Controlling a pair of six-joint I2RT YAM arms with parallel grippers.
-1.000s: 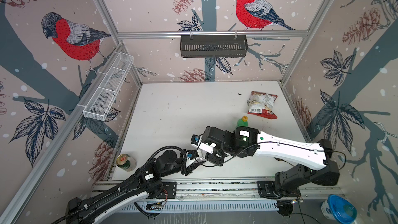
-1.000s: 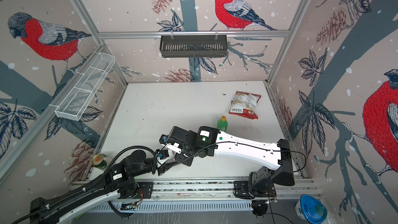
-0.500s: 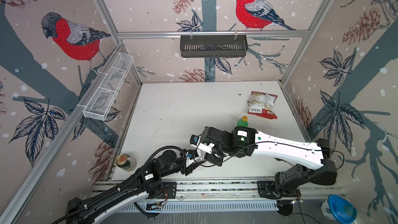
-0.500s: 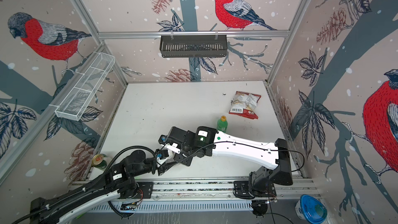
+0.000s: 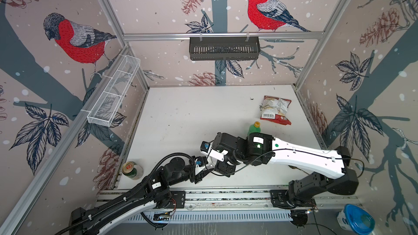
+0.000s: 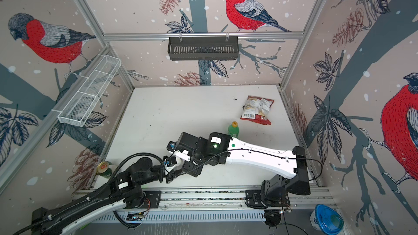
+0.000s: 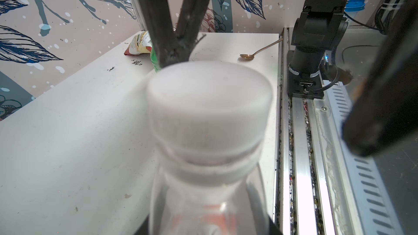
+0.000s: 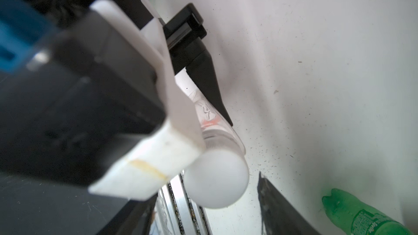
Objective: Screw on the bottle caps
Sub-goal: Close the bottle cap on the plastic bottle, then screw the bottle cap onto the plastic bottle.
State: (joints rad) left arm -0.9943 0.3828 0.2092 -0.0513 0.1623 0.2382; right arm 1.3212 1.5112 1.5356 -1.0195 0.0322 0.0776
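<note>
In the left wrist view, my left gripper is shut on the clear bottle. The white cap sits on the bottle's neck. My right gripper is open, and its dark fingers stand either side of the white cap without touching it. The right wrist view also shows the clear bottle. In both top views the two wrists meet near the front edge, and the right gripper hides the clear bottle. The green bottle stands upright behind the right arm with the orange-yellow cap on it.
A green-and-gold can stands at the front left corner. A snack bag lies at the back right and a spoon by the table's front edge. The arms' rail runs along the front. A blue-lidded tub stands outside the cell.
The right arm's wrist has rolled slightly in place above the left gripper. The left arm has stayed still.
</note>
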